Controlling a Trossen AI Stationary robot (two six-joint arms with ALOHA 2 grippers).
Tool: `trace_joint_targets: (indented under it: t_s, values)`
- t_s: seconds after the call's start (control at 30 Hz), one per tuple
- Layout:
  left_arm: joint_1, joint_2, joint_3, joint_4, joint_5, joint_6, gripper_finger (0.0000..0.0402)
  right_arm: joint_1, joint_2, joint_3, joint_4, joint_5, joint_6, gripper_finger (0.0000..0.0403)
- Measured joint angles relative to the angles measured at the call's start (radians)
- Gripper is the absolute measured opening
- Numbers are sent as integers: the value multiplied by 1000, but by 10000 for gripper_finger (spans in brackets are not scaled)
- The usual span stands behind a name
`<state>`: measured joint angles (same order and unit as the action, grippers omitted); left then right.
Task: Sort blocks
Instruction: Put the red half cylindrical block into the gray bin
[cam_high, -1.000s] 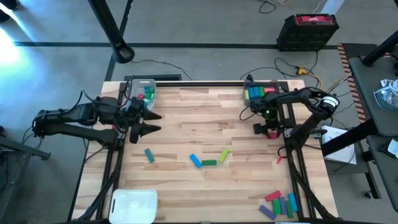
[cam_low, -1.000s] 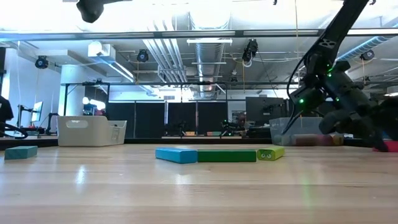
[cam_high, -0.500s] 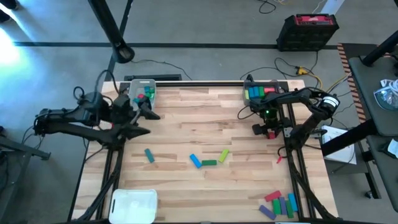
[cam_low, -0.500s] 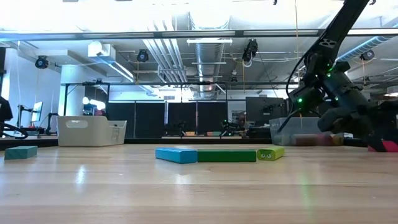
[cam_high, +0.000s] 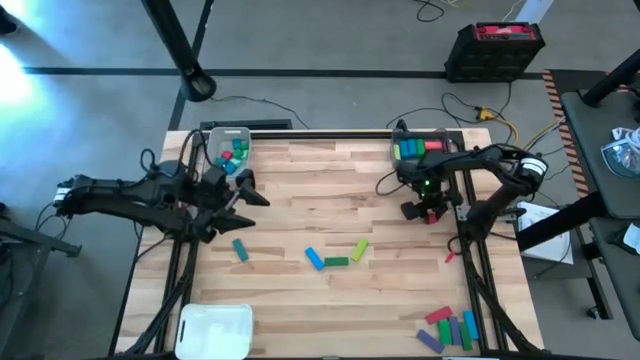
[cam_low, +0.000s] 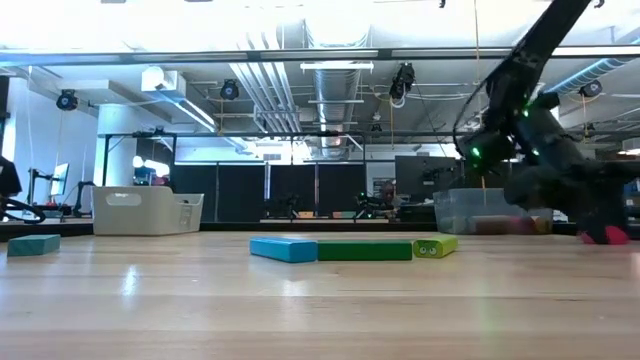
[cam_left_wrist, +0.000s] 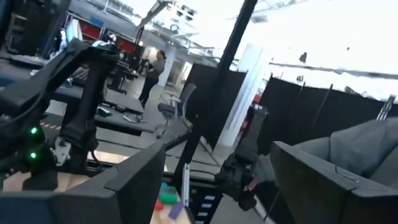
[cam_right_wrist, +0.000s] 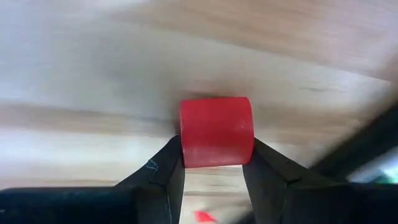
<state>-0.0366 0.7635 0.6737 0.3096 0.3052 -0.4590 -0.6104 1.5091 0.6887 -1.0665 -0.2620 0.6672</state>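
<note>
While the right gripper (cam_high: 432, 213) hangs just in front of the far right tray (cam_high: 421, 146) in the high view, the left gripper (cam_high: 240, 195) spreads empty over bare table near the teal bar (cam_high: 240, 250). Low view: blue, green and yellow blocks (cam_low: 364, 249) lie mid-table. Right wrist view: the fingers (cam_right_wrist: 163, 176) pinch the red block (cam_right_wrist: 216, 131) by its lower edge, so it could slip before reaching the tray.

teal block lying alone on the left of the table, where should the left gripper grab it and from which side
Probably from straight above. The small teal bar-shaped block lies flat and alone on the wooden table, angled, with bare wood around it. Close the fingers across its two long sides at mid-length. The open left gripper is close by.
</note>
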Motion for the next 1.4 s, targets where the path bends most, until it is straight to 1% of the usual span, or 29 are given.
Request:
trace_joint_targets:
  t_s: [0.1,0.17,0.27,0.33,0.4,0.43,0.47,0.53,0.6,0.67,0.73,0.8,0.9,1.03,1.13,1.23,1.4]
  values:
    - [-1,-4,-38,17,-6,-20,276,90,-52,24,-22,-49,85,124]
    - [0,-5,-55,13,-20,10,276,162,-93,46,-26,-68,163,124]
    - [1,4,-61,-12,-103,105,276,281,-166,95,7,-84,280,124]
    - [1,18,-56,-46,-145,210,276,358,-214,127,54,-86,385,124]
    - [1,41,-42,-57,-161,367,276,423,-259,161,180,-74,517,124]
    - [1,54,-32,-56,-170,441,276,452,-280,174,266,-52,575,124]
    - [0,69,-23,-52,-194,494,276,477,-296,182,360,-26,621,124]
    - [0,111,-5,-51,-271,536,276,515,-311,200,577,35,666,124]
    - [2,161,13,-61,-331,551,276,548,-313,226,762,89,666,124]
    - [2,199,35,-64,-339,590,276,575,-308,257,906,140,655,124]
    - [-3,230,63,-52,-327,629,276,599,-294,301,989,160,653,124]
    - [-16,261,90,-54,-317,677,276,621,-264,357,1023,162,640,124]
    - [-42,307,136,-63,-317,750,276,650,-205,463,1016,160,591,124]
    - [-61,363,216,-95,-317,765,276,672,-110,607,1018,130,523,124]
    - [-77,401,268,-156,-323,774,272,680,-53,696,1020,112,486,124]
    - [-101,428,326,-224,-324,806,264,681,-11,750,1019,91,488,124]
    - [-132,461,409,-330,-354,822,249,687,22,773,988,37,518,124]
